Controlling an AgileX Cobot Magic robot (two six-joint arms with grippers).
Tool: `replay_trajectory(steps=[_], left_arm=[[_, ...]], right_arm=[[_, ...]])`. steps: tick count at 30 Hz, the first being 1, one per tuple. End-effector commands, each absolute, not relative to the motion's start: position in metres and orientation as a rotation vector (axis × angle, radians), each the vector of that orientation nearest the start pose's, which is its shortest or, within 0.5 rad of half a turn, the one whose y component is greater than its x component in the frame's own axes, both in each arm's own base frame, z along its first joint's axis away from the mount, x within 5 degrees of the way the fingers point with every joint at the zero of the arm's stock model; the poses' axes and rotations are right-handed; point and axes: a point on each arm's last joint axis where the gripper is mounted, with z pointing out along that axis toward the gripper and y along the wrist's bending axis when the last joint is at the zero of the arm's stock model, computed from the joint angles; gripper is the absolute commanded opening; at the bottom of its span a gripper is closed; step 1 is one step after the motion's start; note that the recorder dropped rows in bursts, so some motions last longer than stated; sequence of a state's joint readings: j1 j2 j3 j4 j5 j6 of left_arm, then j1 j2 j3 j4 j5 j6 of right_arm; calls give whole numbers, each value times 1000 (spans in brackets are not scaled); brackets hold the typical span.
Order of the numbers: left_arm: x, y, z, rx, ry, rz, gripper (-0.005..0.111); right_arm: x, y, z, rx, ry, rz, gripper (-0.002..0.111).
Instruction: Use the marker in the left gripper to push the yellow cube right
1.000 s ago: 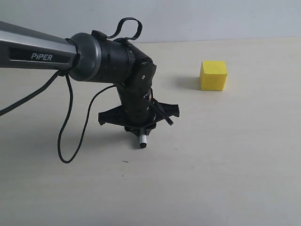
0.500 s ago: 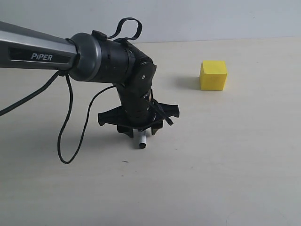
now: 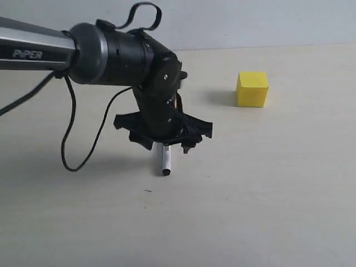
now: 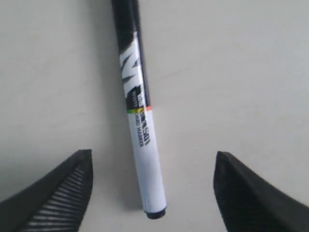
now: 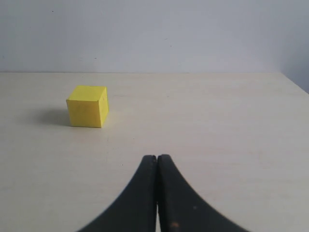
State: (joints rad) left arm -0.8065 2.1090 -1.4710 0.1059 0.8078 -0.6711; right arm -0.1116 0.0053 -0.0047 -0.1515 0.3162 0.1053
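White marker [image 4: 138, 106] lies loose between the left gripper's [image 4: 152, 155] spread fingers [image 4: 58, 193], touching neither.

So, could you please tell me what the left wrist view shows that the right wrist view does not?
Only the left wrist view shows the marker, which appears to lie on the table between the wide-open fingers of the left gripper and touches neither. Only the right wrist view shows the yellow cube, standing alone, and the right gripper, its fingertips pressed together and holding nothing. Both show the pale table.
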Motion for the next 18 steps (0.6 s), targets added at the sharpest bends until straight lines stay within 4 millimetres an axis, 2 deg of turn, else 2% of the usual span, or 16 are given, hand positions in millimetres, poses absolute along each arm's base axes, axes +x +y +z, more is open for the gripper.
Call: replay_trajectory(steps=[1, 4, 5, 7, 11, 12, 15, 18], left_arm=[[289, -303, 188, 695, 2753, -181, 50], [278, -305, 219, 759, 2668, -238, 9], [269, -305, 241, 778, 2608, -279, 2], [260, -299, 265, 784, 2494, -352, 0], [239, -277, 293, 722, 2284, -503, 0], [226, -263, 297, 693, 2175, -574, 0], [202, -238, 304, 630, 1981, -695, 0], [160, -192, 305, 546, 1681, -847, 0]], right_arm=[[53, -11, 186, 97, 1787, -159, 0], [53, -11, 186, 97, 1787, -159, 0], [53, -11, 186, 97, 1787, -159, 0], [53, -11, 186, 97, 1787, -159, 0], [53, -11, 186, 97, 1787, -159, 0], [53, -11, 186, 97, 1787, -159, 0], [53, -11, 186, 97, 1787, -159, 0], [53, -11, 186, 97, 1787, -159, 0]])
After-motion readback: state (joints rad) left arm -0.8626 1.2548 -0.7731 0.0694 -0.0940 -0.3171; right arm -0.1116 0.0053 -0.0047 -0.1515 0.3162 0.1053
